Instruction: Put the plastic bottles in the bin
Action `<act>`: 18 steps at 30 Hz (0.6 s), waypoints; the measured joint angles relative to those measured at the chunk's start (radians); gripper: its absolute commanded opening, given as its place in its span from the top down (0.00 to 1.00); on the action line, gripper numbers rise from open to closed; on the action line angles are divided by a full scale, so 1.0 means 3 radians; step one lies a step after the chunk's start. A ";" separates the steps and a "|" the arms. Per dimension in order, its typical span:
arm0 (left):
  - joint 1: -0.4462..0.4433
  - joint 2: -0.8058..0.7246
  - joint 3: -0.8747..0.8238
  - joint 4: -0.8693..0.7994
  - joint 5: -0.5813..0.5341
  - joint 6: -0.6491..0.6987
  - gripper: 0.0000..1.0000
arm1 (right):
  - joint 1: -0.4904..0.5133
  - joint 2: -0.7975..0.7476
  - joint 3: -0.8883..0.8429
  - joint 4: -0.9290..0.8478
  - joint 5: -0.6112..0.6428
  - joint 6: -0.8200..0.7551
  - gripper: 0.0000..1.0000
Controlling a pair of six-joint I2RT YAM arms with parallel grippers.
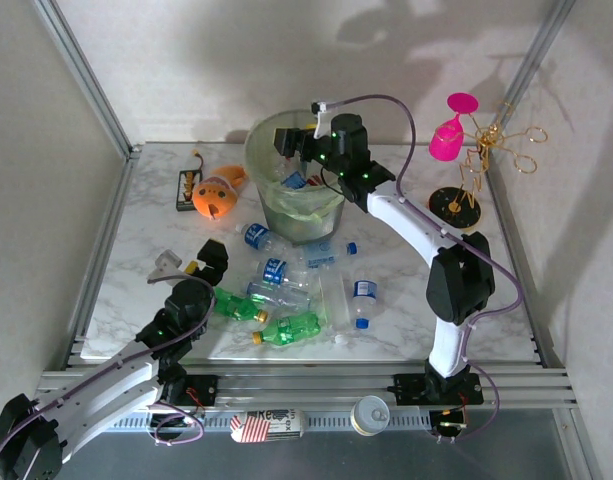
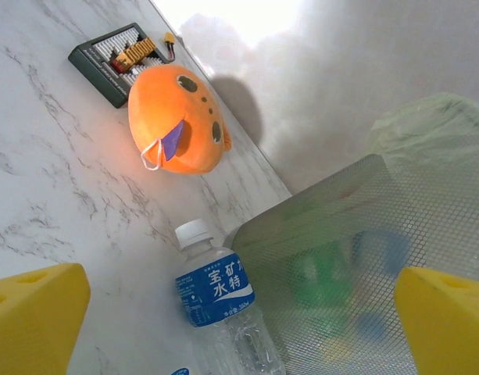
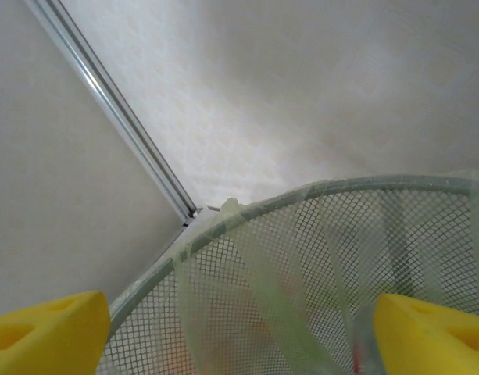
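The bin, a pale-green mesh bucket with a bag liner, stands at the back middle of the table and holds several bottles. My right gripper hangs over its mouth, open; its wrist view looks across the rim to the walls, and my right gripper has nothing between its yellow fingers. Several plastic bottles lie in front of the bin: clear ones with blue labels and green ones. My left gripper is open, raised at the front left. One clear bottle lies against the bin ahead of my left gripper.
An orange plush toy and a black box lie left of the bin. A pink goblet and a gold wire stand are at the back right. Two cans rest on the front rail.
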 measured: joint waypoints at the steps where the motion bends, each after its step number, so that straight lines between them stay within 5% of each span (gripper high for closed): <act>1: -0.0001 0.0000 0.0001 0.0000 0.0000 -0.0001 0.01 | 0.0000 0.0000 0.0008 -0.0004 0.0000 -0.0001 0.09; 9: 0.0000 -0.0005 0.0001 -0.0116 0.0005 -0.0024 0.00 | 0.0000 -0.0116 0.0010 -0.0107 0.0155 -0.0134 0.05; 18: 0.0003 0.0032 0.0055 -0.0355 0.0018 -0.0089 0.00 | 0.0000 -0.1320 -0.1062 0.0211 0.0776 -0.0389 0.01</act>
